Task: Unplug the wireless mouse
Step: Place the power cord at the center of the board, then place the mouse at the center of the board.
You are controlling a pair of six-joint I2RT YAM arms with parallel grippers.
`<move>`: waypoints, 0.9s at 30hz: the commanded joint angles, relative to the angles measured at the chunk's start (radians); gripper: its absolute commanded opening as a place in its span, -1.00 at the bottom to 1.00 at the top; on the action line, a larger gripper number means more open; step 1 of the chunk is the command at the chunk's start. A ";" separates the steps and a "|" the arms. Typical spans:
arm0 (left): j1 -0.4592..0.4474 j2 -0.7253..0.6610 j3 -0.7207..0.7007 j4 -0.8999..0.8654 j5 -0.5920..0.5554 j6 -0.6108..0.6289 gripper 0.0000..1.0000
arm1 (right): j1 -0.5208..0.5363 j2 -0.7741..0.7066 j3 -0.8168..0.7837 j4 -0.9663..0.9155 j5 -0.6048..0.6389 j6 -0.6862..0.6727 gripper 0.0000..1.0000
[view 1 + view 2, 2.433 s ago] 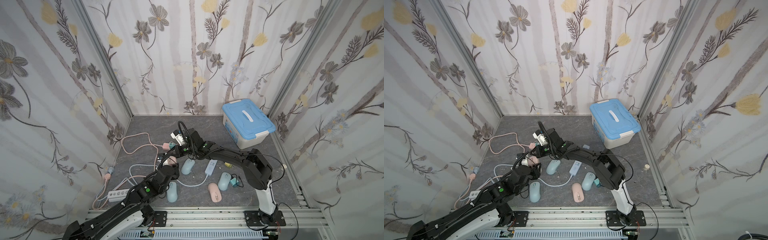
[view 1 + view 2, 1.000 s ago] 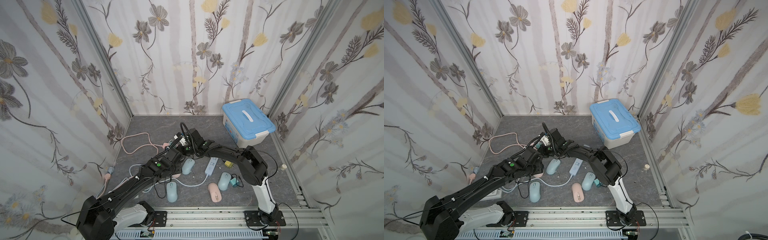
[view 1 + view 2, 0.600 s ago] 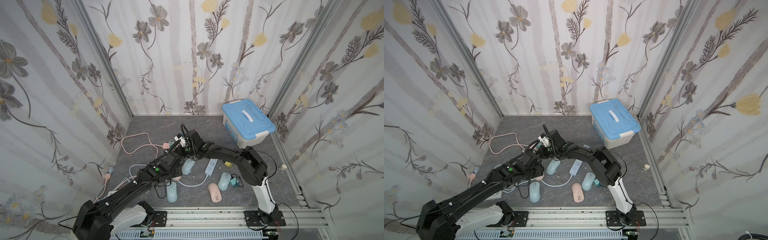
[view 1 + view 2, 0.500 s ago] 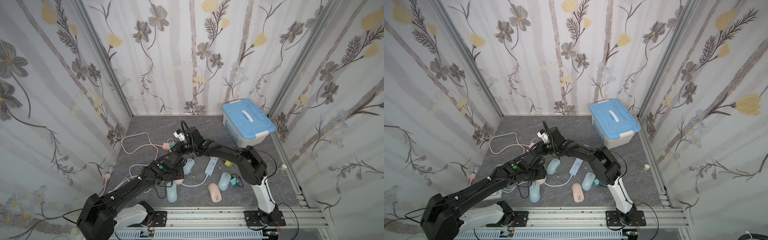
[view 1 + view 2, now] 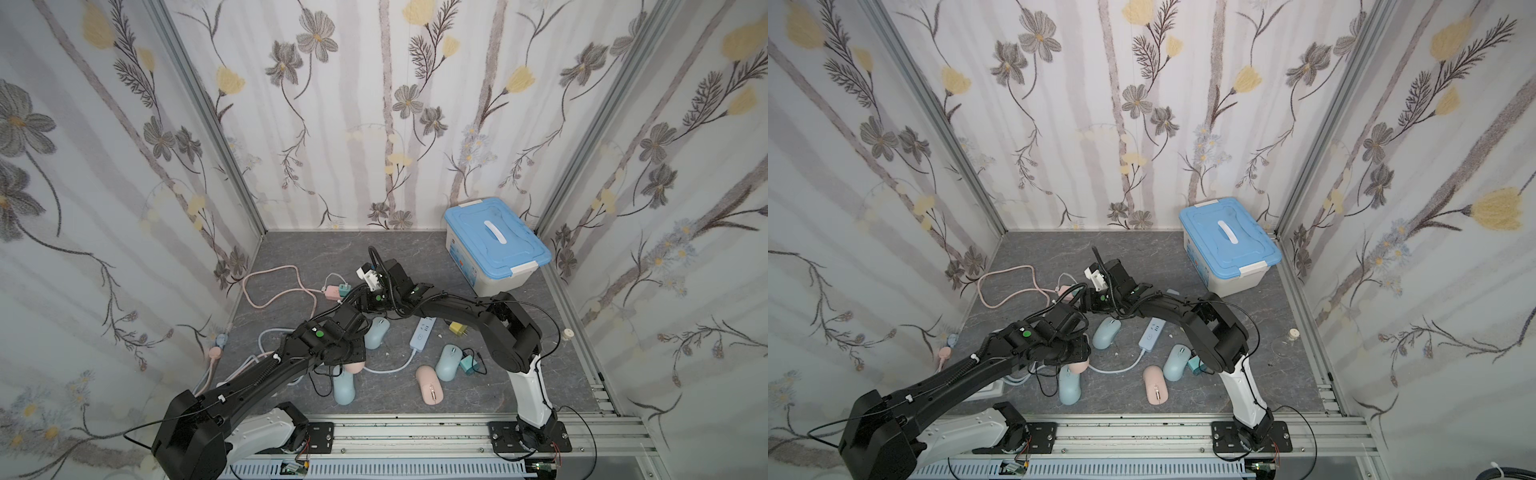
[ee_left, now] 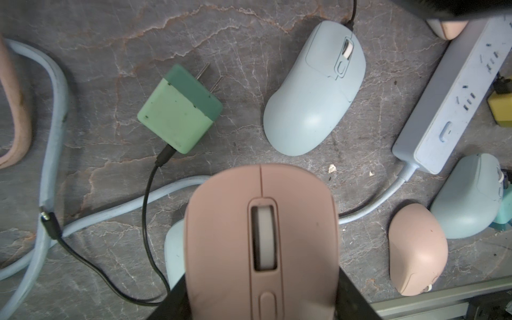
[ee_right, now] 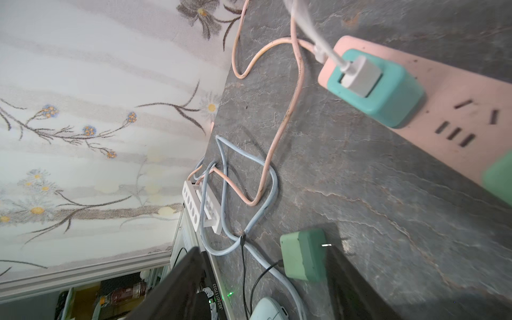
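Observation:
My left gripper (image 6: 261, 307) is shut on a pink wireless mouse (image 6: 261, 243), held just above the floor; in both top views only its pink tip (image 5: 355, 366) (image 5: 1079, 365) shows under the arm. A green charger (image 6: 180, 110) lies on the floor with a black cable (image 6: 144, 210) in it, and the cable's loose connector (image 6: 50, 224) rests on a blue cord. My right gripper (image 7: 263, 279) hangs open just over the charger (image 7: 303, 257), which lies close to one of its fingers (image 7: 352, 279).
A light blue mouse (image 6: 313, 91) with a cable, a blue power strip (image 6: 454, 91), another pink mouse (image 6: 415, 249) and another blue mouse (image 6: 468, 194) lie around. A pink strip (image 7: 443, 124) carries a teal adapter (image 7: 382, 91). A blue-lidded box (image 5: 496, 245) stands at the back right.
My right gripper has gone from shut to open, and the green charger now lies on the floor. The left arm has drawn back slightly, still gripping the pink mouse.

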 commanded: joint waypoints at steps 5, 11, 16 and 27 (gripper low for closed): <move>-0.024 0.012 0.018 0.035 -0.053 0.004 -1.00 | -0.027 -0.128 -0.138 0.149 0.127 0.048 0.68; -0.072 0.069 0.041 0.120 -0.070 0.027 -1.00 | -0.063 -0.273 -0.327 0.214 0.251 0.081 0.63; -0.110 0.171 0.066 0.255 -0.068 0.045 -1.00 | -0.097 -0.406 -0.488 0.255 0.324 0.095 0.62; -0.169 0.482 0.199 0.415 -0.098 0.156 -1.00 | -0.151 -0.603 -0.753 0.339 0.400 0.122 0.72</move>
